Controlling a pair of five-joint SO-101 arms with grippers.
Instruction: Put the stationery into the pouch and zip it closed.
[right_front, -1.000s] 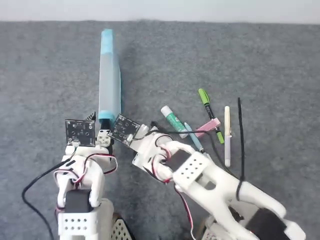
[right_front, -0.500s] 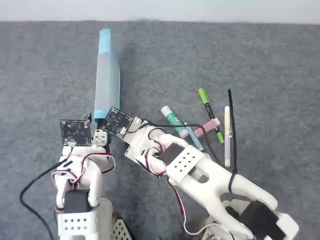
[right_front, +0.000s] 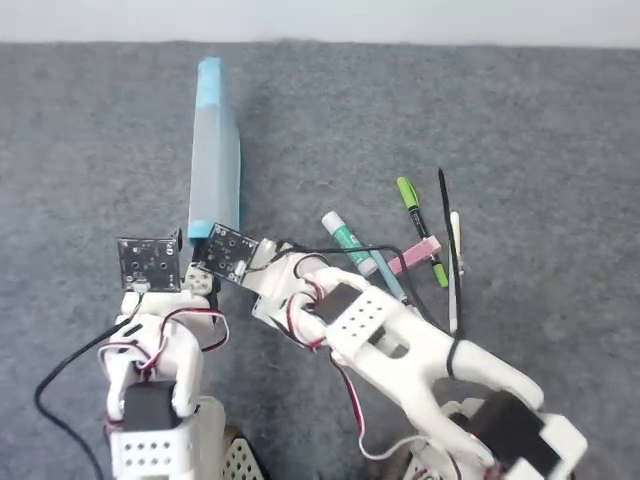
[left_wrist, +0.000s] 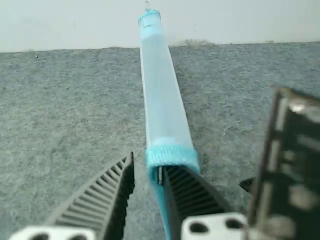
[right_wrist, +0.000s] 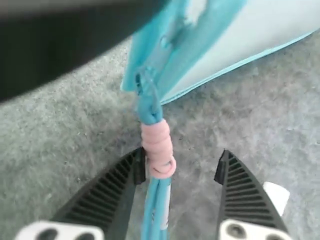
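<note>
Work surface: a grey mat (right_front: 540, 130) with a coarse, felt-like nap, running back to a plain white wall (right_front: 400, 18).

Pouch (right_front: 214, 150): long, narrow and made of translucent pale-blue plastic, with teal fabric binding at both ends. It stands on its long edge, running from the wall side toward the two arms. The left wrist view shows a ribbed teal band wrapped over the near end. Its contents cannot be made out through the wall.

Zip pull (right_wrist: 157, 145): a teal cord hanging from the slider at the pouch's near corner, with a soft pink band wound around it.

Left gripper (left_wrist: 147, 172): its black, ridged jaws are nearly shut. The pouch's near end sits between them, close against one jaw.

Right gripper (right_wrist: 182, 162): its jaws are spread and low over the mat. The zip pull lies between them, just beside one jaw and well apart from the other.

Stationery: all items lie loose on the mat beside the right arm, outside the pouch.
- Glue stick (right_front: 348, 243): a cylinder with a white cap and a green body.
- Blue pen (right_front: 388, 275): slim, just beside the glue stick.
- Green marker (right_front: 413, 205): bright green cap, dark barrel.
- Pink piece (right_front: 416, 255): small and flat, lying across the marker.
- White pen (right_front: 457, 228): slender, partly crossed by a black cable (right_front: 443, 200).
</note>
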